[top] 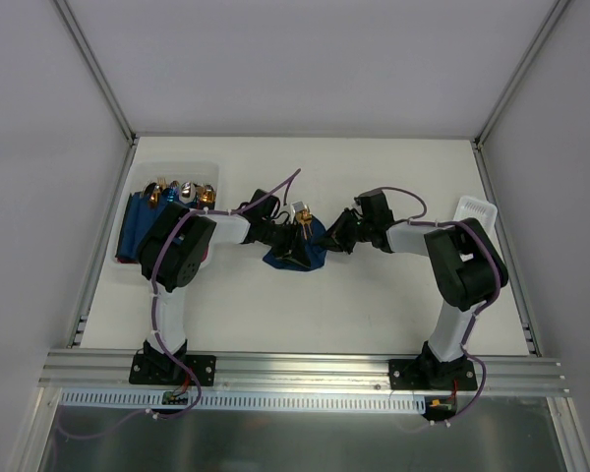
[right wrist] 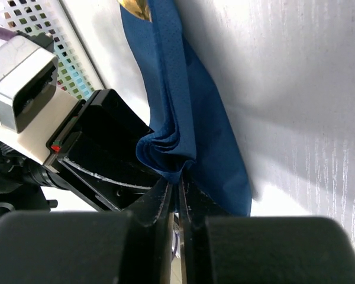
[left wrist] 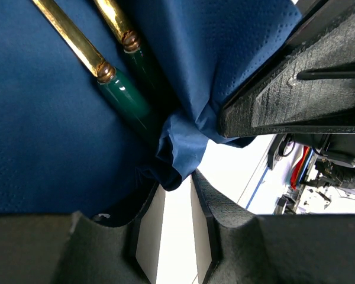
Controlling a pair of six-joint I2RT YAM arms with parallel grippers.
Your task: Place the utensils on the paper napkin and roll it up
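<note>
Both arms meet over a half-folded napkin at mid-tabletop.

On the tabletop [top: 374,295] the two arms reach inward from either side to the paper napkin [top: 310,258], which lies bunched between them, roughly level with both. It is folded over the utensils [left wrist: 115,89]: the left wrist view shows two gold shafts with dark green handles running diagonally, handle ends towards that hand. The right hand [right wrist: 178,189] is pressed nearly together, pinching a gathered fold at the napkin's near end, and the sheet stretches straight away from it. The left hand [left wrist: 176,183] has its fingers slightly apart with a crumpled fold at their tips, and it cannot be told whether they grip it. The roll probably has to turn about the utensils' long axis, and only the right hand clearly has hold.
</note>
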